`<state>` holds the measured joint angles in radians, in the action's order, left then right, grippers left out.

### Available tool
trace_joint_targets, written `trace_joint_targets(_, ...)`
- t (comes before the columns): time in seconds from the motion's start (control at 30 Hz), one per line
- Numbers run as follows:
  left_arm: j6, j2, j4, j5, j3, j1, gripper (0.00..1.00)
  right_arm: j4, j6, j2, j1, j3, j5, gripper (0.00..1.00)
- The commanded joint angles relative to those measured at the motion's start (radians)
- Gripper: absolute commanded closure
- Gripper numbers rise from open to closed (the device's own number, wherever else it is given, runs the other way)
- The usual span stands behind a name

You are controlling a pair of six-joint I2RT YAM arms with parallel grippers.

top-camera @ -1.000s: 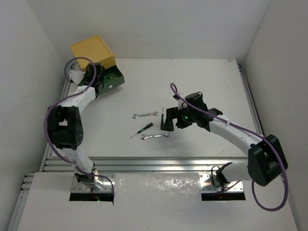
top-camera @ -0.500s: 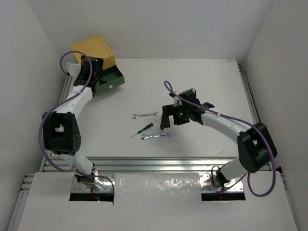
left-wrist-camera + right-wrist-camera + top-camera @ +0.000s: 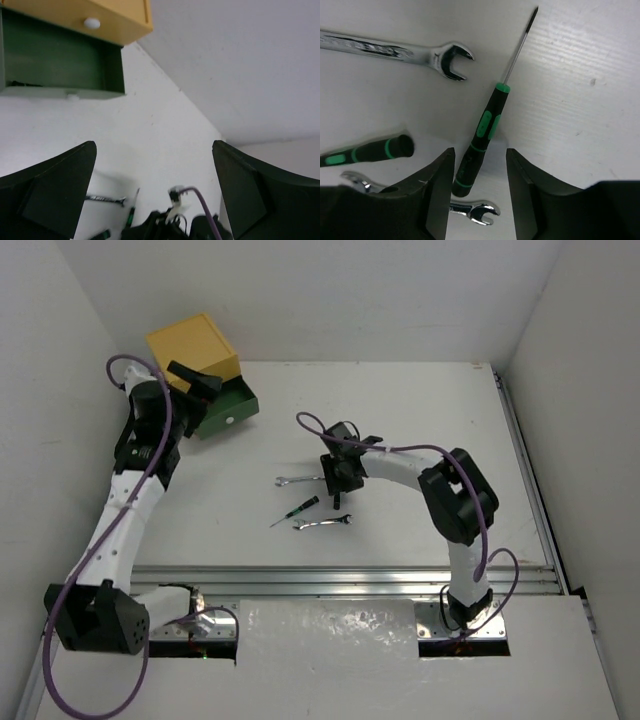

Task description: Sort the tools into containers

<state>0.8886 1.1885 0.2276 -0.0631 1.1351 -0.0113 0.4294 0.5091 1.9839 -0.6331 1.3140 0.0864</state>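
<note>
My right gripper (image 3: 479,160) is low over the table, its jaws half closed around the handle of a black-and-green screwdriver (image 3: 487,125). The left finger is nearly on the handle; a gap remains on the right. A second green-banded screwdriver (image 3: 370,150) and two silver wrenches (image 3: 395,50) (image 3: 472,210) lie beside it. In the top view my left gripper (image 3: 198,380) hangs wide open and empty above the open green drawer (image 3: 228,405), under the yellow drawer (image 3: 190,345). A thin dark tool (image 3: 20,83) lies at the green drawer's left edge.
White walls close in the table on the left, back and right. The yellow drawer's white knob (image 3: 91,23) faces the table. A metal rail (image 3: 330,580) runs along the near edge. My right arm's purple cable (image 3: 320,430) loops above the tools.
My left gripper opened and lifted up and back from the green drawer. My right arm swung left and down over the screwdriver, and its jaws narrowed around the handle.
</note>
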Motion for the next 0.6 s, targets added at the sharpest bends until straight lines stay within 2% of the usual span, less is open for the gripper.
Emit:
trace_joint_targets(0.0,-0.112,-0.088,0.036,0.114,-0.058,0.011,0.01,0.032,0.045,0.035,-0.019,0.027,0.093,0.56)
trace_joint_targets(0.07,-0.135,-0.124,0.056,0.159,-0.073,0.01,0.01,0.032,0.051,0.05,-0.02,0.019,0.087,0.65)
trace_joint_targets(0.1,-0.148,-0.136,0.067,0.17,-0.095,0.005,0.01,0.031,0.06,0.058,-0.025,0.018,0.085,0.75)
trace_joint_targets(0.13,-0.164,-0.157,0.075,0.174,-0.106,-0.012,0.01,0.034,0.066,0.068,-0.028,0.014,0.09,0.81)
trace_joint_targets(0.2,-0.177,-0.177,0.081,0.172,-0.153,-0.032,0.01,0.026,0.078,0.069,-0.028,-0.005,0.093,0.88)
trace_joint_targets(0.23,-0.188,-0.197,0.069,0.18,-0.176,-0.054,0.01,0.026,0.086,0.055,-0.028,-0.013,0.107,1.0)
trace_joint_targets(0.33,-0.186,-0.222,-0.014,0.23,-0.29,-0.125,0.01,0.037,0.091,-0.009,-0.028,-0.051,0.156,1.0)
trace_joint_targets(0.37,-0.183,-0.221,-0.043,0.268,-0.345,-0.147,0.01,0.025,0.089,-0.09,-0.028,-0.091,0.157,1.0)
trace_joint_targets(0.4,-0.178,-0.211,-0.118,0.351,-0.397,-0.189,0.01,-0.001,0.054,-0.187,-0.028,-0.131,0.162,1.0)
trace_joint_targets(0.43,-0.175,-0.204,-0.184,0.42,-0.422,-0.206,0.01,-0.03,0.054,-0.188,-0.028,-0.157,0.144,1.0)
trace_joint_targets(0.47,-0.166,-0.195,-0.335,0.481,-0.442,-0.222,0.02,-0.067,0.01,-0.298,-0.028,-0.191,0.1,1.0)
trace_joint_targets(0.5,-0.149,-0.184,-0.397,0.532,-0.461,-0.242,0.02,-0.116,-0.018,-0.356,-0.03,-0.225,0.04,1.0)
trace_joint_targets(0.53,-0.116,-0.166,-0.463,0.567,-0.475,-0.289,0.02,-0.226,-0.046,-0.411,-0.03,-0.264,-0.128,1.0)
trace_joint_targets(0.57,-0.106,-0.156,-0.555,0.606,-0.492,-0.314,0.02,-0.271,-0.093,-0.509,-0.03,-0.335,-0.228,1.0)
